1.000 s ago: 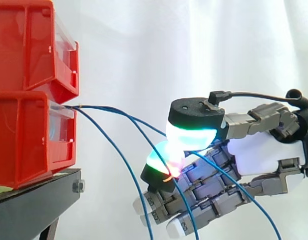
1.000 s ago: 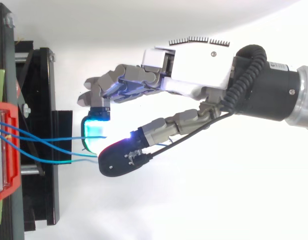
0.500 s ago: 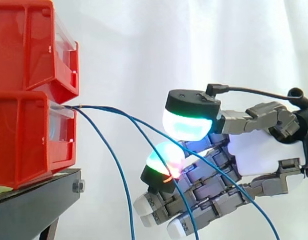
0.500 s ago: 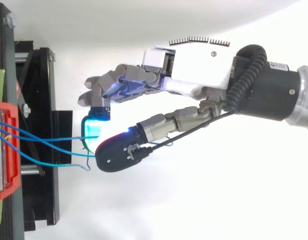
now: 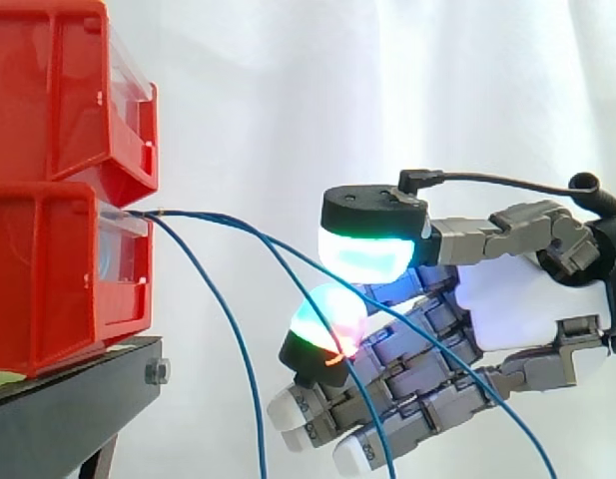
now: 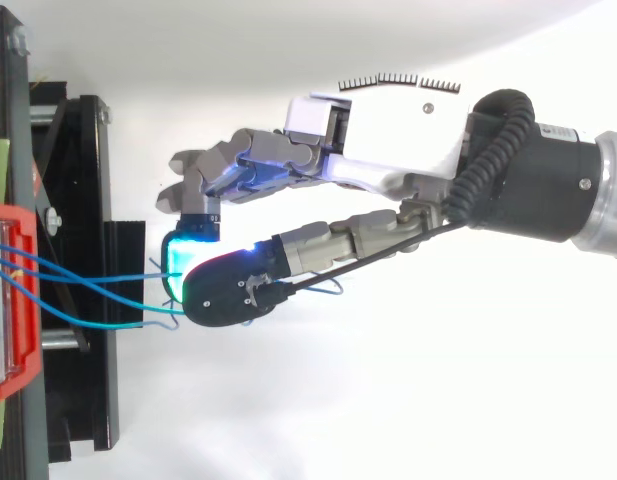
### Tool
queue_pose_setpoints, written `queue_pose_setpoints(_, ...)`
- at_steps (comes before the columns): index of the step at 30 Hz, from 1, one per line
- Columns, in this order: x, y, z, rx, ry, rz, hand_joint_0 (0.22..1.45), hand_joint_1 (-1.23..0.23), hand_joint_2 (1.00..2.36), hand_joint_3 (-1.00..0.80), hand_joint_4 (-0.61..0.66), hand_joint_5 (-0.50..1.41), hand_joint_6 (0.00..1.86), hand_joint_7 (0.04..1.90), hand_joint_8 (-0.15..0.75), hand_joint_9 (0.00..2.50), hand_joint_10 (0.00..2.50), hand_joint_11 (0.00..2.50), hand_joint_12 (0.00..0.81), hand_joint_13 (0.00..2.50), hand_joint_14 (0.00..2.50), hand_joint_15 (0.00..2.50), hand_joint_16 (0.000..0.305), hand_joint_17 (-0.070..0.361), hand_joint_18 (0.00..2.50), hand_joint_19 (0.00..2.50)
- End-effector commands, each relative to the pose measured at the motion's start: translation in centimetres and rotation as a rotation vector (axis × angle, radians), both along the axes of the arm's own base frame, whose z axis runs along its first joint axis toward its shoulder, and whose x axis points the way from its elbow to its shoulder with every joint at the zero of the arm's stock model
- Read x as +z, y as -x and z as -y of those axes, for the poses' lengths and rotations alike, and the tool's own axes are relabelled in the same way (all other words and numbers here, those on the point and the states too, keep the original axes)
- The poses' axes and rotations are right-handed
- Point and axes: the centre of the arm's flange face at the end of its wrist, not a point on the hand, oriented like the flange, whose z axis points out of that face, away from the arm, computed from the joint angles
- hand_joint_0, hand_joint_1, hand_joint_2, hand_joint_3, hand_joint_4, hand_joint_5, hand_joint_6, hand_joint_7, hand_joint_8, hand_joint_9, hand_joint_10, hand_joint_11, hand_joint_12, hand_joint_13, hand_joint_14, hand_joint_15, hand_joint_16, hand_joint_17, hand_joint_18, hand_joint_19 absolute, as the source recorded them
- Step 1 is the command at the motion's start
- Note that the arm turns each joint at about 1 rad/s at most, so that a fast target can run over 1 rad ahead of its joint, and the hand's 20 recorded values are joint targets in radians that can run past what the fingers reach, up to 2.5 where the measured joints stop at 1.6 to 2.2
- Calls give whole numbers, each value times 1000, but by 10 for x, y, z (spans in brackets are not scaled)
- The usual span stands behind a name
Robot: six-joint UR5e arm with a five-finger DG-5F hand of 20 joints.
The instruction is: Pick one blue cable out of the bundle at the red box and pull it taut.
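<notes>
With the robot hand (image 5: 517, 304) pinched thumb-on-finger about one blue cable (image 5: 288, 251) that runs slack from the red box (image 5: 48, 279), a pull could let it slide through the pads (image 5: 362, 257) or drag the neighbouring strands (image 5: 231, 324), the box sitting on a black stand (image 5: 68, 399) before a white curtain (image 5: 288, 100).

Side view: camera stood level beside the work, close in, looking across it, red bins (image 5: 58, 249) at left, hand (image 5: 527, 304) at right. Top view: camera stood overhead, close, looking down. Both shared bin front, blue cables (image 5: 198, 215), hand
</notes>
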Motion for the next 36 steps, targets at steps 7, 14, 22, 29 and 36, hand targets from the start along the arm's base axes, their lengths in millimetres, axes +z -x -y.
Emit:
queue_pose_setpoints(7,0,0,1,-2,0,0,580,-705,1014,-83,213,-157,880,1005,359,452,2,145,385,178,0,30,58,131,328,163)
queue_pose_setpoints(14,5,2,0,0,0,0,594,-733,1010,-17,181,-147,892,1012,379,493,2,155,398,212,0,30,61,138,377,146)
queue_pose_setpoints(22,19,8,1,0,5,-14,614,-792,1007,76,58,-128,888,1073,396,584,3,172,402,316,0,38,63,142,484,124)
queue_pose_setpoints(29,25,14,1,1,9,-43,637,-823,1003,135,-44,-117,891,1124,393,656,3,196,402,390,1,53,62,140,527,116)
queue_pose_setpoints(36,35,25,2,4,15,-97,649,-830,1004,148,-115,-119,899,1149,390,683,4,221,396,408,2,59,61,137,545,125)
